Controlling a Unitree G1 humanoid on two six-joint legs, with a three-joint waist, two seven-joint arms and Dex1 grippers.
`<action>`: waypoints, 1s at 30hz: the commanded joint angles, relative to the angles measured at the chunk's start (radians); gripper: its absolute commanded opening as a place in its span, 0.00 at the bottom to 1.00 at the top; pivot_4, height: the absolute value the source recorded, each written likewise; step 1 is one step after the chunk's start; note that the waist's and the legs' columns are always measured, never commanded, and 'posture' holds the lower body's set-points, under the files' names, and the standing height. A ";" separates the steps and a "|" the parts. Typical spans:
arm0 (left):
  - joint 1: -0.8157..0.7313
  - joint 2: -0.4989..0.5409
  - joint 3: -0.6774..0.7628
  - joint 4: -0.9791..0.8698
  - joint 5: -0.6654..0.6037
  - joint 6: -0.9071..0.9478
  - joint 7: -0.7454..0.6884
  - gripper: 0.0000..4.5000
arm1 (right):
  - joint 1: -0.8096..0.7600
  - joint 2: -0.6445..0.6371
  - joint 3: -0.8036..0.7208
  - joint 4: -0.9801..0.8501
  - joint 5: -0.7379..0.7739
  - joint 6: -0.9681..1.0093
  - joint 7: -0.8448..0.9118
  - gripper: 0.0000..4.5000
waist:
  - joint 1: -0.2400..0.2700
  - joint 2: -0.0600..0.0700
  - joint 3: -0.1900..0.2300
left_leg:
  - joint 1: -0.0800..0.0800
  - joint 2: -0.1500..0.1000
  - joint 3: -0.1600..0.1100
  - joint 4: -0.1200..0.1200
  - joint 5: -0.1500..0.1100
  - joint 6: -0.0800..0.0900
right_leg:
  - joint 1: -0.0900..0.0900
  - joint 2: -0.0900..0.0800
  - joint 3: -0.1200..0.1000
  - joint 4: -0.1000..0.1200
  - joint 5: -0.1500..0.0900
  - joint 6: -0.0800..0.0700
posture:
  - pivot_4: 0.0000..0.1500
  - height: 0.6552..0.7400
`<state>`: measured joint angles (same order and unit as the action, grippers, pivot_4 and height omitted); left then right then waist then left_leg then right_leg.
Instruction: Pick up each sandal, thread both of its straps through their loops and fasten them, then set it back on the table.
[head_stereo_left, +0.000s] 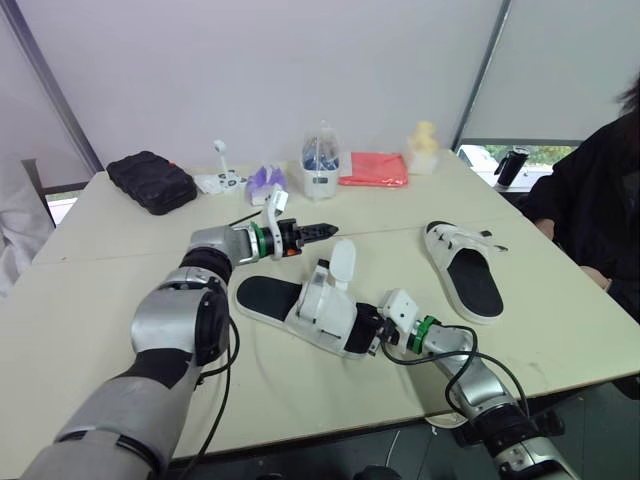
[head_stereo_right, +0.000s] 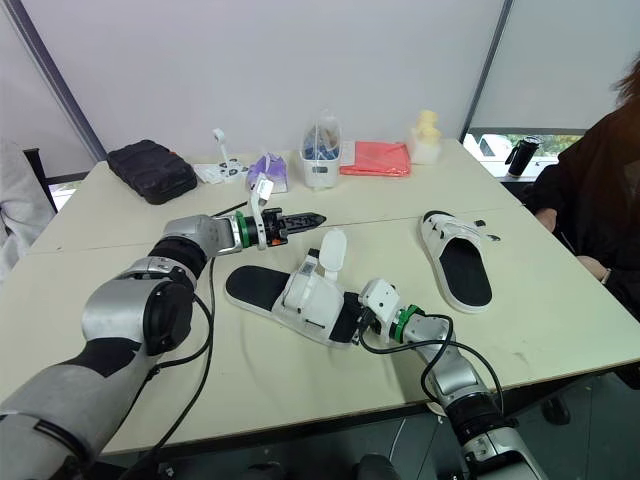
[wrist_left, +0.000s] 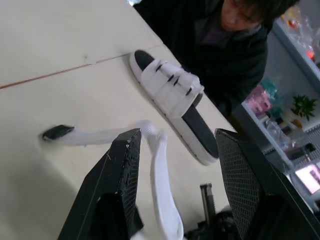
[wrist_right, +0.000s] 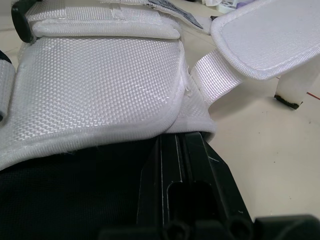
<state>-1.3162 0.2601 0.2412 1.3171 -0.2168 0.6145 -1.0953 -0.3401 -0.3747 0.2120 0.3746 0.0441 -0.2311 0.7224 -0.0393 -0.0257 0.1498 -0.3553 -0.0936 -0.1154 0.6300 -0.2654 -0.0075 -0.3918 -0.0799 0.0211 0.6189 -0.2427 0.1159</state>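
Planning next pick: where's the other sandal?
In the head views, the other sandal lies on the table to the robot's right, right of the near sandal and close to the seated person.

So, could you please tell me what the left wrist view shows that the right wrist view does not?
The left wrist view offers the far black-soled sandal with white straps, lying on the beige table, a person in dark clothing beside it, and the open left gripper. The right wrist view offers instead a close look at the near sandal's white woven upper. Shared: the near sandal's loose white strap and the table.
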 joint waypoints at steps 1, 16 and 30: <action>0.000 0.018 -0.010 -0.034 0.000 0.033 -0.038 0.53 | 0.073 -0.013 0.057 0.120 -0.073 0.073 0.016 0.00 | 0.000 0.000 0.000 | 0.000 0.000 0.000 0.000 0.000 0.000 | 0.000 0.000 0.000 0.000 0.000 0.000 | 1.00 1.00; 0.028 -0.052 0.043 -0.107 0.019 -0.604 0.450 0.53 | 0.079 -0.011 0.054 0.119 -0.073 0.073 0.009 0.00 | 0.004 0.000 0.000 | 0.000 0.001 0.000 0.000 -0.001 -0.002 | -0.001 -0.002 0.001 0.000 0.000 0.000 | 1.00 1.00; -0.081 -0.036 0.450 -0.002 -0.282 -0.682 1.084 0.53 | 0.028 0.021 0.072 0.189 -0.088 0.049 0.021 0.00 | 0.015 -0.011 -0.011 | 0.005 0.001 0.000 0.002 -0.002 -0.003 | 0.006 0.000 -0.001 -0.002 -0.003 0.004 | 1.00 1.00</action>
<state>-1.3518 0.2107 0.6174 1.3437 -0.4037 -0.0884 0.0042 -0.3597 -0.3609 0.2119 0.4276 0.0398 -0.2405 0.7243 -0.0239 -0.0371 0.1390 -0.3515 -0.0915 -0.1154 0.6322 -0.2672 -0.0100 -0.3878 -0.0801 0.0201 0.6175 -0.2452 0.1204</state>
